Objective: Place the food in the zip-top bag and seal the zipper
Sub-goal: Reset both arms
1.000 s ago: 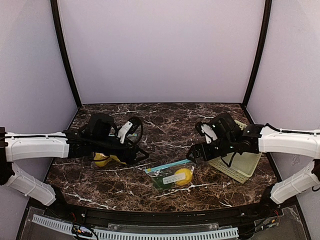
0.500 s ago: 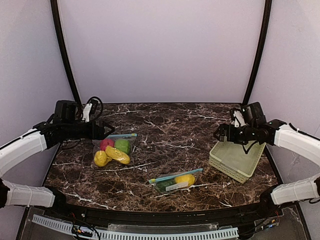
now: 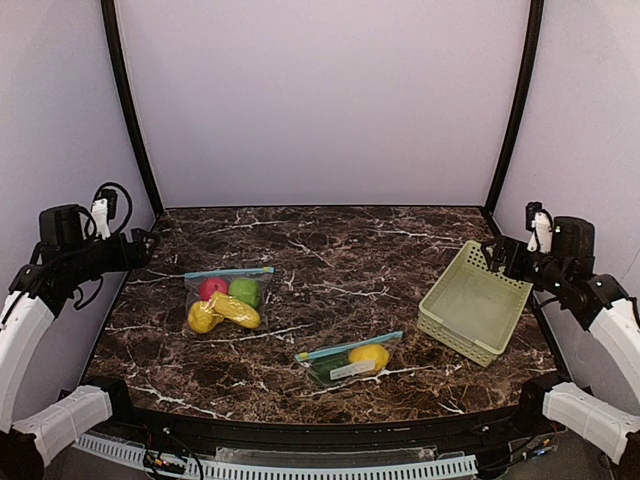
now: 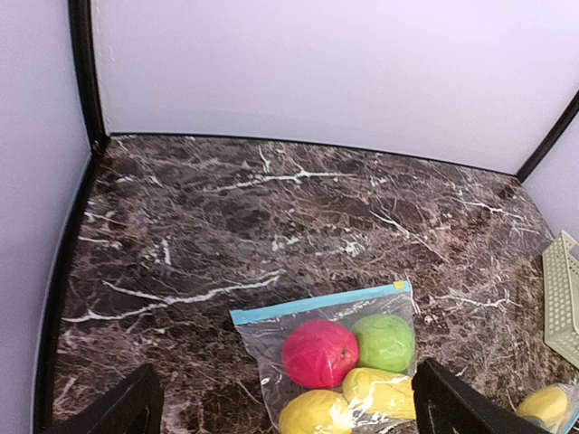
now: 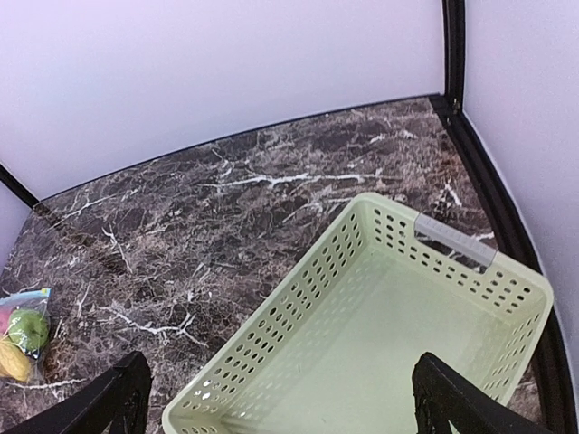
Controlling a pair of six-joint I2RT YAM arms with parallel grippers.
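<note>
Evidently front zip-top bag (image 3: 343,358) label (image 3: 351,371) unreadable.

Both arms pulled back to the bench sides: left pincer (image 3: 141,245) off the bag (image 3: 228,272), right pincer (image 3: 497,255) over the basket (image 3: 470,312).

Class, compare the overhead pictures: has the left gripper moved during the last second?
Yes. The left gripper has pulled back leftward, from over the fruit-filled bag to beside the black corner post, jaws open.
</note>
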